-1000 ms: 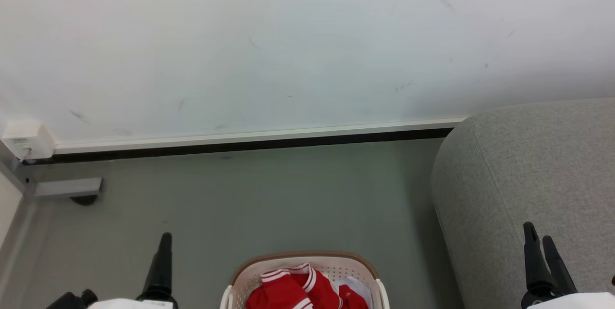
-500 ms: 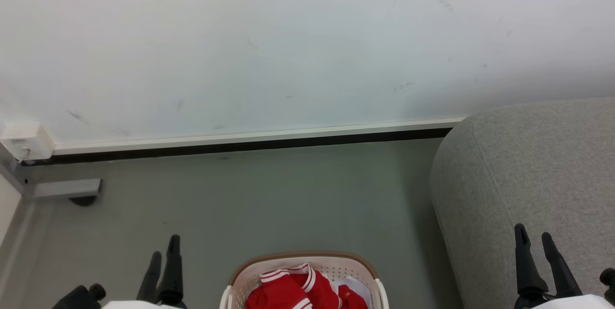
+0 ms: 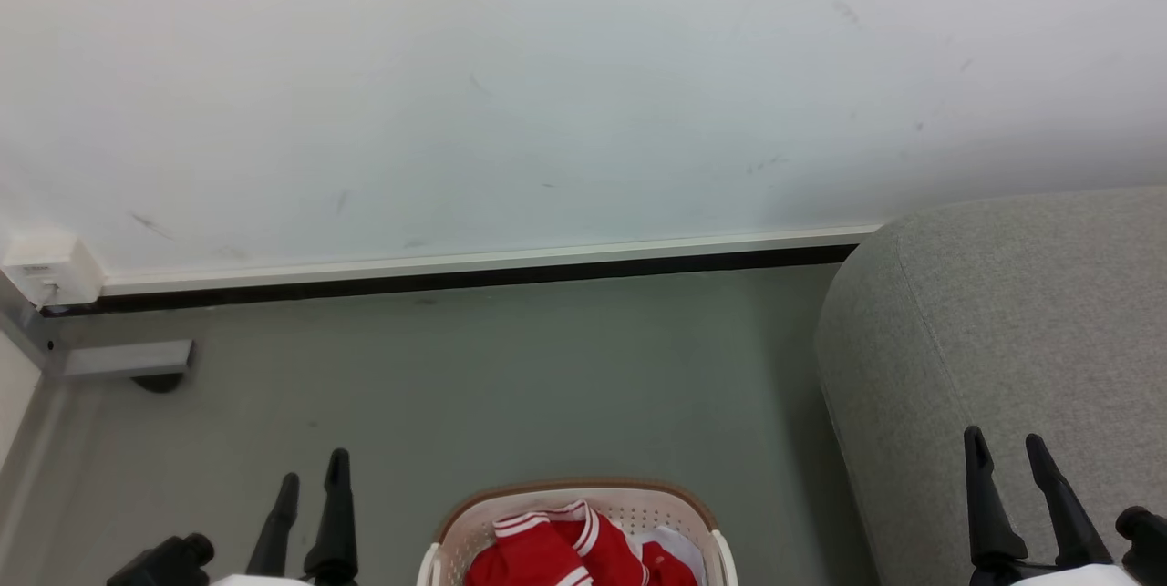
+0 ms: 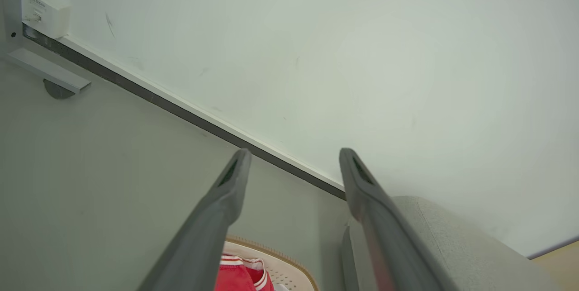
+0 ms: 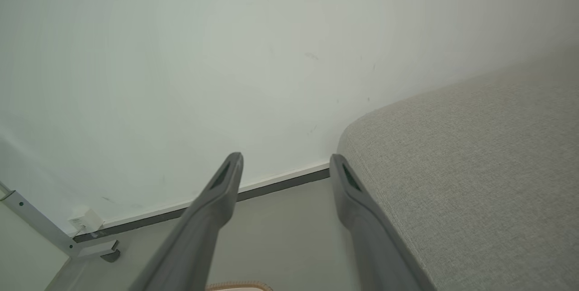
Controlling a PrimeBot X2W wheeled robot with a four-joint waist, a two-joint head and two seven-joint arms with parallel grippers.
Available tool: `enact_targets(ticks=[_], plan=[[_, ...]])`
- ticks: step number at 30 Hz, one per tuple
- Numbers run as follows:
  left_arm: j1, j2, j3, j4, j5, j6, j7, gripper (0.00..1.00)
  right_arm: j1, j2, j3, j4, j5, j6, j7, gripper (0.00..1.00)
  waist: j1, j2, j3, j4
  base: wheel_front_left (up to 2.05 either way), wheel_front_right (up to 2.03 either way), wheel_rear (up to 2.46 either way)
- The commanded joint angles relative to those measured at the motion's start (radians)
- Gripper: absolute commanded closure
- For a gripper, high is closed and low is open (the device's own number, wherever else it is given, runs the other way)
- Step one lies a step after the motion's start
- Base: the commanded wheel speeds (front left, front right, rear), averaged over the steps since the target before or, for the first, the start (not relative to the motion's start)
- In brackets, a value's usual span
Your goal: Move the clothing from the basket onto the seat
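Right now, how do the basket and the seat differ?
The basket is small, cream perforated plastic with a brown rim; the seat is far larger, grey fabric. The basket holds the red clothing; the seat's visible part carries none. Both stand on the floor.

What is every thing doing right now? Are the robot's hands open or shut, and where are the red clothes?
clothing: crumpled inside the basket, not gripped.
basket: upright, with the clothing in it.
seat: no clothing on the part in view.
left gripper: open, holding nothing.
right gripper: open, holding nothing, in front of the seat.
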State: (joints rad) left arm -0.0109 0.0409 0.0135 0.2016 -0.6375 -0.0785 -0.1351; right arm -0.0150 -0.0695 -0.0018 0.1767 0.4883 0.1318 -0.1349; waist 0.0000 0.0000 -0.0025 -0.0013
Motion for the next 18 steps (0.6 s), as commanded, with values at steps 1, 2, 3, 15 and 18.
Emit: enact_targets(ticks=[1, 2, 3, 15, 18], plan=[[0.005, 0.009, 0.0, -0.013, 0.038, 0.001, -0.011, 0.0, 0.003, -0.013, 0.005, -0.014, -0.032, -0.001, -0.011, 0.0, 0.0, 0.0, 0.0, 0.0, 0.0, 0.0, 0.0], [0.006, 0.009, 0.0, -0.013, 0.052, 0.001, -0.013, 0.0, 0.003, -0.014, 0.006, -0.015, -0.043, -0.001, -0.013, 0.0, 0.0, 0.0, -0.001, 0.0, 0.0, 0.0, 0.0], [0.008, 0.009, 0.001, -0.013, 0.065, 0.0, -0.016, 0.0, 0.004, -0.015, 0.008, -0.014, -0.055, -0.001, -0.017, 0.0, 0.0, 0.0, -0.001, 0.0, 0.0, 0.0, 0.0], [0.022, 0.01, 0.005, -0.017, 0.207, -0.004, -0.047, 0.0, 0.007, -0.018, 0.013, -0.007, -0.176, -0.001, -0.047, 0.0, 0.0, 0.0, -0.006, 0.0, 0.0, 0.0, 0.0], [0.025, 0.01, 0.004, -0.016, 0.242, -0.006, -0.054, 0.0, 0.007, -0.016, 0.012, -0.003, -0.199, -0.001, -0.054, 0.0, 0.0, 0.0, -0.006, 0.0, 0.0, 0.0, 0.0]])
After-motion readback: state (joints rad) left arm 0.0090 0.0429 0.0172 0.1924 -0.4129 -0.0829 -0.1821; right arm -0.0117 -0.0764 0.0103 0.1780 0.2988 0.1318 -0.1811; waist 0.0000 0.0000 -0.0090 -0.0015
